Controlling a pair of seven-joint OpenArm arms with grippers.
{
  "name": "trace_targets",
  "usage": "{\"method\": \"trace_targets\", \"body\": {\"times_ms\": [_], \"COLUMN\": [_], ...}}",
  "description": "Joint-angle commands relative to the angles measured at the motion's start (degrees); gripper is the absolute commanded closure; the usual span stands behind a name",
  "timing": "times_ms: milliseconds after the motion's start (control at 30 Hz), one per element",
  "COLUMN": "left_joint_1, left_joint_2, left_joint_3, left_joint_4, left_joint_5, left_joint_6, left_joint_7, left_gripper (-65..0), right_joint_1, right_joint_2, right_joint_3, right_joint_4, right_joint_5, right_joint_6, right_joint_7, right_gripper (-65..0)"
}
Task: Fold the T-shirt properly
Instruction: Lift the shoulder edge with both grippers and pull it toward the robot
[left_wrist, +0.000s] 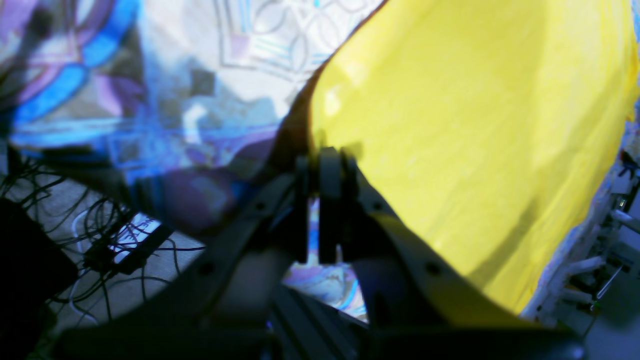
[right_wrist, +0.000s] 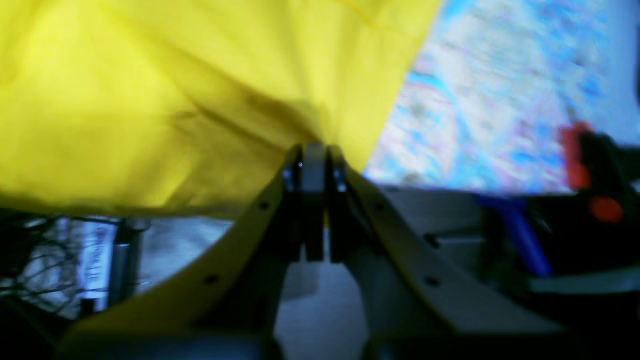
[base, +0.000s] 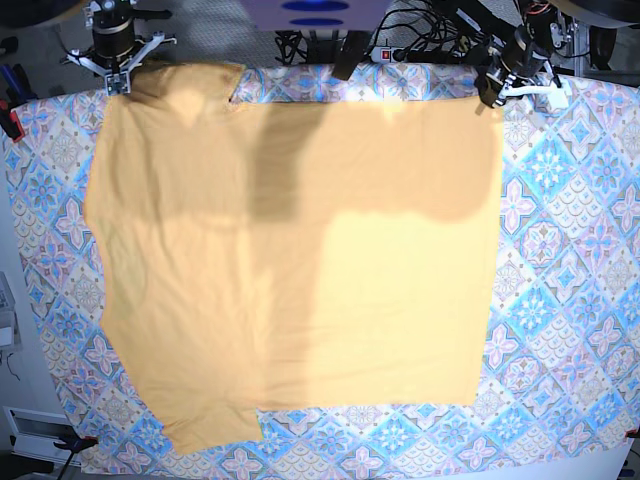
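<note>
You've got both far corners of the shirt pinched, left fingers and right fingers clamped tight, ready to fold.

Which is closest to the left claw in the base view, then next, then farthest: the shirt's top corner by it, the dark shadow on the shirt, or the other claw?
From the left claw, at the view's top right:
1. T-shirt top-right corner, pinched in that claw.
2. Dark shadow, upper middle of the shirt.
3. Right claw, top left, gripping the other corner.
</note>
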Motion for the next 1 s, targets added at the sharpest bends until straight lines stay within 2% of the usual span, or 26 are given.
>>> {"method": "trace_targets", "body": {"times_ms": [0, 333, 800, 967], "left_joint_1": [1.5, 3.0, -3.4, -6.8], "left_joint_2": [-0.5, -0.5, -0.5, -0.5], "left_joint_3": [-0.3, -0.4, -0.9, -1.6], "left_joint_4": [1.5, 9.6, 10.5, 10.5], "left_joint_5": [-0.3, 2.1, 2.3, 2.4], "left_joint_6": [-0.6, -0.7, -0.7, -0.7], "left_joint_7": [-0.2, -0.3, -0.5, -0.3], "left_gripper": [0.0, 0.0, 0.0, 0.0], "right_joint_1": [-1.2, -1.8, 8.8, 15.3], "right_joint_2": [0.5, 0.6, 1.3, 1.3], "right_joint_3": [1.0, 2.9, 2.5, 2.5], "right_joint_4": [0.8, 1.7, 3.9, 3.9], "right_joint_5": [-0.5, -0.5, -0.6, -0.6], "right_joint_6": [-0.6, -0.6, -0.6, -0.6], "right_joint_7": [1.3, 2.8, 2.2, -4.0], "right_gripper": [-0.2, -0.2, -0.2, -0.2]}}
